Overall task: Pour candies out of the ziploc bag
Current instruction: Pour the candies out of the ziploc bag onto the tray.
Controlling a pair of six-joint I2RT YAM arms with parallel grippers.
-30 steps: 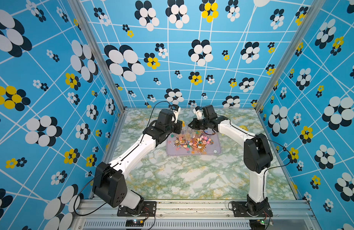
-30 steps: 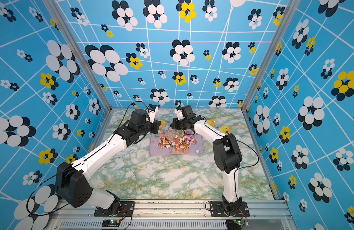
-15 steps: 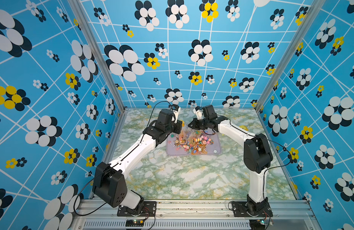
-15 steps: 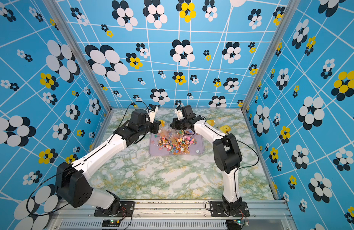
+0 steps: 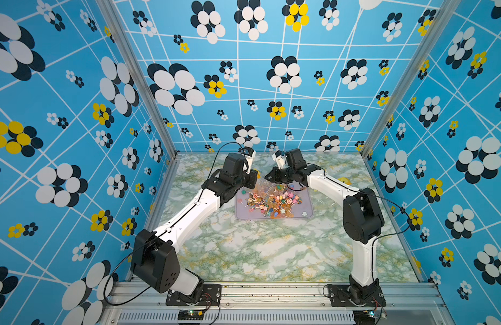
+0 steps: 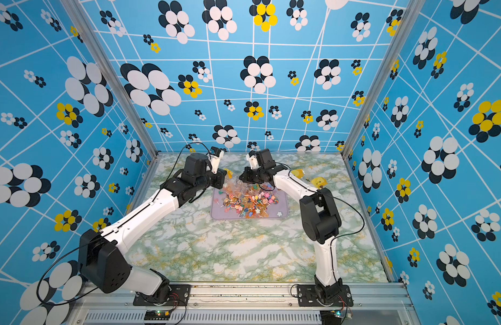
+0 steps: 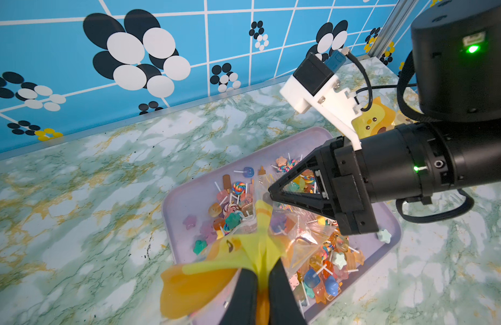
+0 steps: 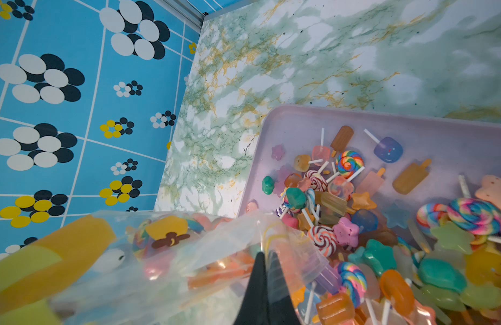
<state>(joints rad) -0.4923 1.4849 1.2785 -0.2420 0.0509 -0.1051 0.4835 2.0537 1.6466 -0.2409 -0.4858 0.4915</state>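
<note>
1. The left gripper (image 7: 262, 271) is clamped tight on the yellow printed edge of the ziploc bag (image 7: 302, 242), and the right gripper (image 8: 267, 261) is pinched shut on its clear film; such thin, slick plastic could slide out of either pinch and the bag would flop onto the heap
2. Most candies (image 8: 342, 197) lie piled in the lilac tray (image 8: 300, 118), but a cluster sits inside the bag, which hangs at the tray's corner with part of it out over the marble table (image 8: 300, 56); tipped there, those sweets would likely land off the tray
3. The film is creased and folded between the two grips, and I cannot tell where the mouth lies; folds may snag lollipop sticks and keep sweets inside
4. The grippers are close together above the tray, so a hard pull apart could tear the film or jerk it free
5. The heap rises just beside the right gripper; a low sweep could push sweets over the rim
</note>
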